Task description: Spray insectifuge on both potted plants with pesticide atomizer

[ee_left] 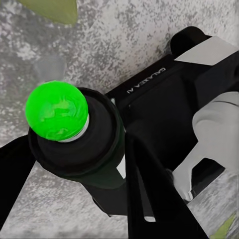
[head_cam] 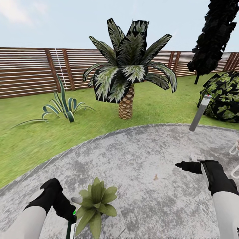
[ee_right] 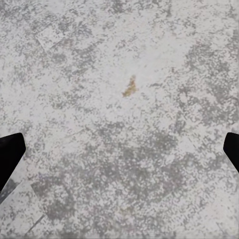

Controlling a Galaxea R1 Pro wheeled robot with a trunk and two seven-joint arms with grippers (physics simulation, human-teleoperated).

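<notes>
The pesticide atomizer, a black cylinder with a bright green dot on top, sits clamped between the dark fingers of the left tool; in the head view it shows at the bottom edge, left of centre, its white label just visible below the left tool. Just beside it to the right is one potted plant, a low rosette of pointed green leaves, its pot hidden under the leaves and standing on the round mottled grey paved patch. At the lower right the right tool points left above the paving, holding nothing, and its wrist view shows the fingertips spread wide at the frame's sides. Farther out lie the lawn, a striped agave at the left, a palm at centre, a tilted grey post at the right, a leafy bush and the brown slatted fence
</notes>
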